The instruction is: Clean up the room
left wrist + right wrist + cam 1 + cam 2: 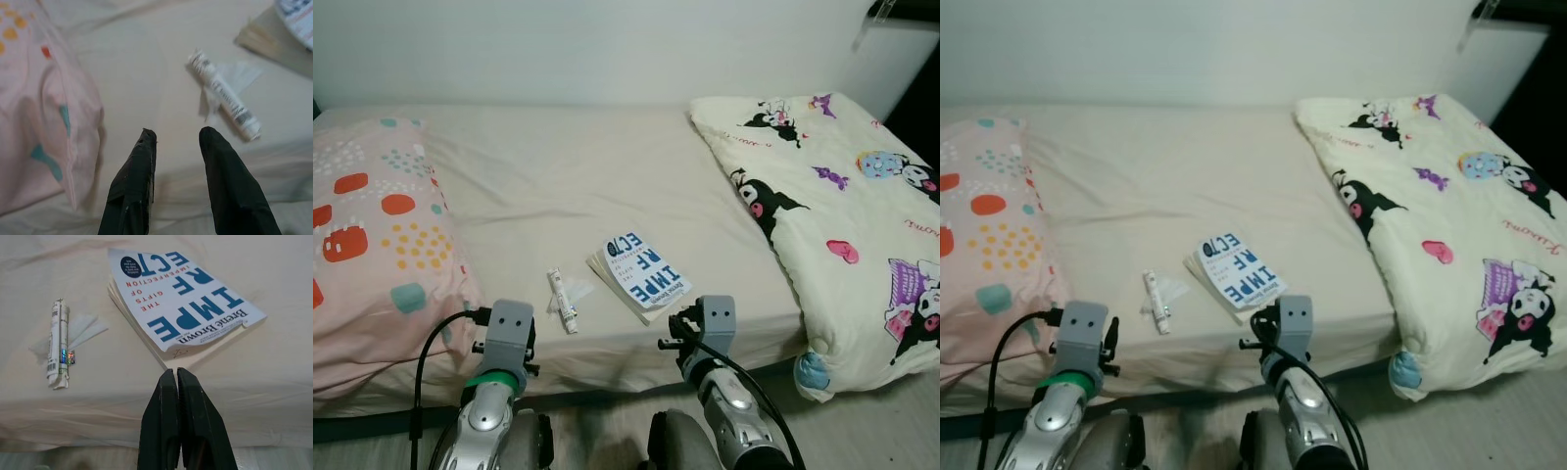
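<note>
Head views: bed (607,176) carries a book (641,275) and a tube (562,300) near the front edge, pillow (372,245) on the left, blanket (842,215) on the right. Nothing is picked up yet, so cleanup looks barely begun. Left gripper (178,139) and right gripper (175,374) hover at the bed edge.

Left wrist: fingers apart, empty, tube just ahead beside clear wrap.

Right wrist: fingers pressed together, empty, aimed at the book's near edge; the cover's smaller text is readable here, unlike from above.
</note>
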`<state>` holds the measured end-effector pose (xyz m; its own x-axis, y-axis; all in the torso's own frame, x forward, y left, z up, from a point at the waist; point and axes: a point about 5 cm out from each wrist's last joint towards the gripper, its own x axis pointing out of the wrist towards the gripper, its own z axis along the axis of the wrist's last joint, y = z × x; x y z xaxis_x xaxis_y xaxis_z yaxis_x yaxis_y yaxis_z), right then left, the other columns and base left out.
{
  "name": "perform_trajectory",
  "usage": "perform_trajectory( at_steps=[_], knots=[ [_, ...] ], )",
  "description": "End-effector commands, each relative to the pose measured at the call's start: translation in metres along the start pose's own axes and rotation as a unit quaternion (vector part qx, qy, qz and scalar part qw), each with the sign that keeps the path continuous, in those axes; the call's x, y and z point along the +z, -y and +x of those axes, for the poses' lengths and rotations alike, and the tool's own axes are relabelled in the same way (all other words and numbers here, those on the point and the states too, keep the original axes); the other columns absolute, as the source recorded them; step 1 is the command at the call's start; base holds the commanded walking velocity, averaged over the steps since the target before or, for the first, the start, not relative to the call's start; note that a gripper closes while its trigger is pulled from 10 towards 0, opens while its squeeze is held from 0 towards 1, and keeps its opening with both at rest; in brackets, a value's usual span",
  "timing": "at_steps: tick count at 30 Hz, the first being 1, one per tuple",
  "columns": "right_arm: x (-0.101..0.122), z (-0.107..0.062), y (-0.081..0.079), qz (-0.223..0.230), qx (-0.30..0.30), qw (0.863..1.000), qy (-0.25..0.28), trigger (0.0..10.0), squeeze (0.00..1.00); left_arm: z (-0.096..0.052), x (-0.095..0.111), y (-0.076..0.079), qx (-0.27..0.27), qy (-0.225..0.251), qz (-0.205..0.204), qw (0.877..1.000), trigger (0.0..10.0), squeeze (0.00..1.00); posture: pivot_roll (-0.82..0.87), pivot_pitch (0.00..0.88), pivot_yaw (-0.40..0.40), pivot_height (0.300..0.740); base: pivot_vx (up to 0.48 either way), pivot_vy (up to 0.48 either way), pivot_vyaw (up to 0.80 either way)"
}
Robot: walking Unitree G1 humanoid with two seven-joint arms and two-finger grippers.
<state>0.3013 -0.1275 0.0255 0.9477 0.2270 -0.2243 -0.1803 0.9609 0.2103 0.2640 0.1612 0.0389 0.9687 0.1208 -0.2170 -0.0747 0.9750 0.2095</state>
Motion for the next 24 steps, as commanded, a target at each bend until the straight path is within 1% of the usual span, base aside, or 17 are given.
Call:
perform_trajectory(
  at_steps=[1, 4, 10, 13, 15, 18, 19, 21, 22, 24],
  knots=[
    [-0.003, -0.002, -0.001, 0.010, 0.004, 1.000, -0.003, 10.0, 0.00, -0.002, -0.002, -0.004, 0.008, 0.002, 0.006, 1.000, 10.0, 0.00, 0.04, 0.061, -0.028, 0.606, 0.000, 0.000, 0.00],
    [-0.003, -0.002, -0.002, 0.008, 0.007, 1.000, -0.003, 10.0, 0.00, -0.005, -0.006, -0.011, 0.017, -0.001, 0.014, 1.000, 10.0, 0.00, 0.05, 0.063, -0.032, 0.591, 0.000, 0.000, 0.00],
    [-0.001, 0.000, -0.005, 0.009, 0.020, 1.000, -0.001, 10.0, 0.00, -0.007, -0.009, -0.017, 0.020, -0.001, 0.021, 1.000, 10.0, 0.00, 0.05, 0.066, -0.034, 0.581, 0.000, 0.000, 0.00],
    [0.006, 0.001, -0.011, 0.013, 0.036, 0.999, 0.023, 10.0, 0.00, -0.009, -0.010, -0.020, 0.025, -0.001, 0.022, 0.999, 10.0, 0.00, 0.05, 0.067, -0.034, 0.571, 0.000, 0.000, 0.00],
    [0.010, 0.002, -0.014, 0.027, 0.047, 0.998, 0.040, 10.0, 0.00, -0.012, -0.012, -0.022, 0.032, -0.001, 0.026, 0.999, 10.0, 0.00, 0.05, 0.070, -0.034, 0.571, 0.000, 0.000, 0.00],
    [0.013, 0.003, -0.021, 0.030, 0.070, 0.996, 0.046, 10.0, 0.00, -0.016, -0.015, -0.030, 0.049, -0.004, 0.034, 0.998, 10.0, 0.00, 0.05, 0.074, -0.038, 0.571, 0.000, 0.000, 0.00],
    [0.013, 0.003, -0.021, 0.030, 0.070, 0.996, 0.046, 10.0, 0.00, -0.016, -0.015, -0.030, 0.049, -0.004, 0.034, 0.998, 10.0, 0.00, 0.05, 0.074, -0.038, 0.571, 0.000, 0.000, 0.00],
    [0.013, 0.006, -0.030, 0.022, 0.093, 0.994, 0.042, 10.0, 0.00, -0.018, -0.019, -0.041, 0.062, -0.008, 0.040, 0.997, 10.0, 0.00, 0.05, 0.082, -0.047, 0.571, 0.000, 0.000, 0.00],
    [0.013, 0.006, -0.030, 0.022, 0.093, 0.994, 0.042, 10.0, 0.00, -0.018, -0.019, -0.041, 0.062, -0.008, 0.040, 0.997, 10.0, 0.00, 0.05, 0.082, -0.047, 0.571, 0.000, 0.000, 0.00],
    [0.014, 0.009, -0.037, 0.021, 0.109, 0.993, 0.040, 10.0, 0.00, -0.019, -0.019, -0.050, 0.074, -0.006, 0.043, 0.996, 10.0, 0.00, 0.06, 0.083, -0.050, 0.571, 0.000, 0.000, 0.00]
  ],
)
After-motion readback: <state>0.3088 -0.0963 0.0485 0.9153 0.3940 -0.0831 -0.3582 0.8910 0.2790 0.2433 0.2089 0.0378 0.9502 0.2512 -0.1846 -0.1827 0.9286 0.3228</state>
